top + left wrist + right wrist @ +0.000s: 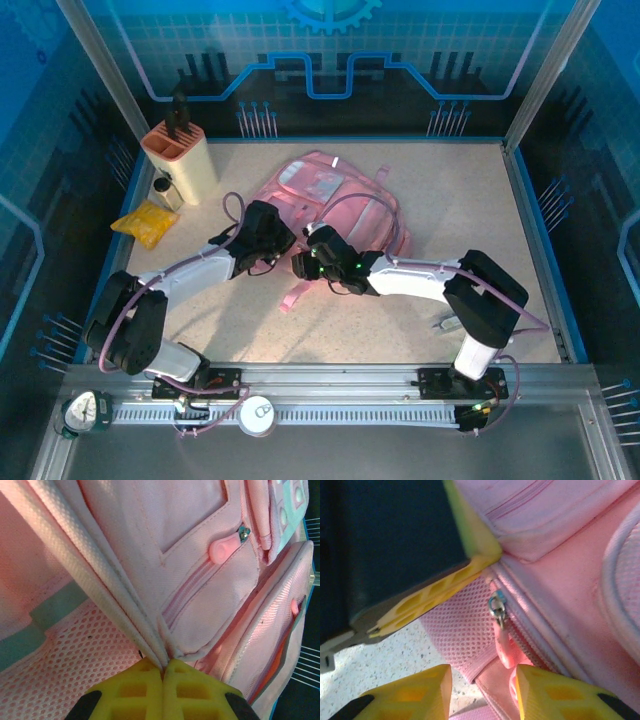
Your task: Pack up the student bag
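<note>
Student bag [335, 190]: pink, lying flat mid-table [460, 210], just ahead of both grippers. Straps trail toward the near edge.

Left gripper [163, 666]: yellow fingers pressed together, pinching a folded seam of the bag's fabric where a ribbed pink trim runs down into the jaws. Pink mesh [75, 665] to the left of the pinch. To the right, a zipped pocket with a pink rubber pull [226, 548] on a small metal slider. No print legible on the pull or the fabric.

Right gripper [482, 672]: fingers apart, set either side of a second pink zipper tab [506, 650] hanging from a metal slider [497, 606]. The tab lies in the gap, nearer the right-hand finger; cannot tell whether it touches. No clamp on it.

From overhead, the two grippers sit close together at the bag's near-left edge.

Far left corner: a beige holder [185, 158] with a dark item standing in it, and a small bottle [165, 192] just beside it. A yellow packet [147, 222] lies near the bottle, well apart from the bag. Any label on these is too small to read.
</note>
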{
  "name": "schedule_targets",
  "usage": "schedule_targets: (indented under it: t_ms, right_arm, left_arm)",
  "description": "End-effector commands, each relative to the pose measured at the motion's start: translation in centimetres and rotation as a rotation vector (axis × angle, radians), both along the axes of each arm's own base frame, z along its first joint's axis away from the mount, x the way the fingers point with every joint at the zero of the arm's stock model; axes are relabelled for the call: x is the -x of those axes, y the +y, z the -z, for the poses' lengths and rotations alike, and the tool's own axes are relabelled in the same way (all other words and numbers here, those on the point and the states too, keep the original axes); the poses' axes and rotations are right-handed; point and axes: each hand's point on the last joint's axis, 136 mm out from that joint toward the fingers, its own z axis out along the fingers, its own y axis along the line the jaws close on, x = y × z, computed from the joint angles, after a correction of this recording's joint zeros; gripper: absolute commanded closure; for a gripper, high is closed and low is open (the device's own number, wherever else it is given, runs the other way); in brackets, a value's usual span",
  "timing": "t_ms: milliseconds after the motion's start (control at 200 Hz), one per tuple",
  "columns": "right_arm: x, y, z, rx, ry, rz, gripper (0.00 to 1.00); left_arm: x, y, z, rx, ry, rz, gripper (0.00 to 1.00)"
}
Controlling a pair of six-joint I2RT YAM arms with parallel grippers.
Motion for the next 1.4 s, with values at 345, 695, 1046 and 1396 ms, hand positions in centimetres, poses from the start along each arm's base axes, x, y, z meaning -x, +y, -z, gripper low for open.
schedule_targets:
  t_ms: [345,695,1046,1396]
  right_arm:
    - [-3.5,0.0,0.1,-0.015,-0.039,0.101,0.69]
    - [-4.4,-0.3,0.1,0.034,-0.055,0.124,0.8]
    - [-3.2,-1.5,-0.7,0.076,-0.076,0.121,0.98]
    - [1.0,-5.8,2.3,0.164,0.017,0.122,1.0]
  left_arm:
    - [0.4,-2.7,-2.6,0.086,-0.062,0.074,1.0]
    - [0.7,-2.6,-2.7,0.082,-0.063,0.067,1.0]
    - [0.6,-2.1,-2.5,0.048,-0.065,0.061,1.0]
    - [0.2,-1.1,-1.8,0.004,-0.05,0.04,1.0]
